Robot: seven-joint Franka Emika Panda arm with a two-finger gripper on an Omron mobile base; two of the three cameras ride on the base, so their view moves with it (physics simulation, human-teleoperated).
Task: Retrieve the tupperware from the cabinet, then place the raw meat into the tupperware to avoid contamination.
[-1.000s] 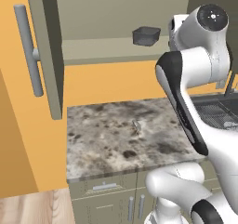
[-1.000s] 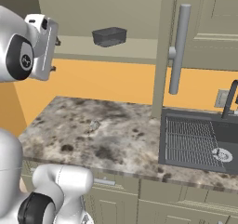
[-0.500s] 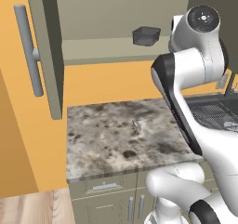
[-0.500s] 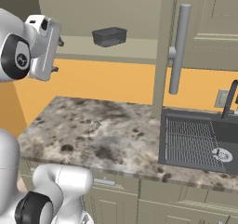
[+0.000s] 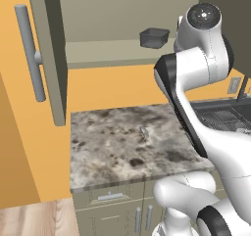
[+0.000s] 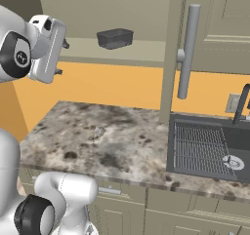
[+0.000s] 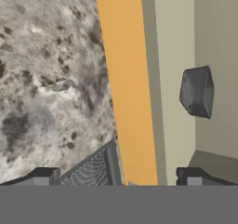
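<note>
Reaching for the shelf is the step in hand: the gripper (image 7: 116,174) is raised to cabinet height with its jaws spread wide and nothing between them, and the tupperware (image 5: 154,37) is not yet touched. One tupperware is counted, a dark smoky tub seated on the shelf of the open cabinet (image 5: 112,54), toward the right of the opening as seen in the left base view, well apart from the fingertips (image 7: 44,175). In the hand view the tub (image 7: 197,92) is seen off to the right of the gripper's line, so the next move is judged to call for the hand to be swung toward it and pushed in over the shelf edge before the jaws are closed. Two cabinet doors are counted, both swung open, each with one long bar handle (image 6: 188,51). One small pale object (image 6: 99,131) is seen on the granite counter (image 5: 117,147); it may be the raw meat, though it is too small to tell. One sink (image 6: 207,148) lies to the right.
</note>
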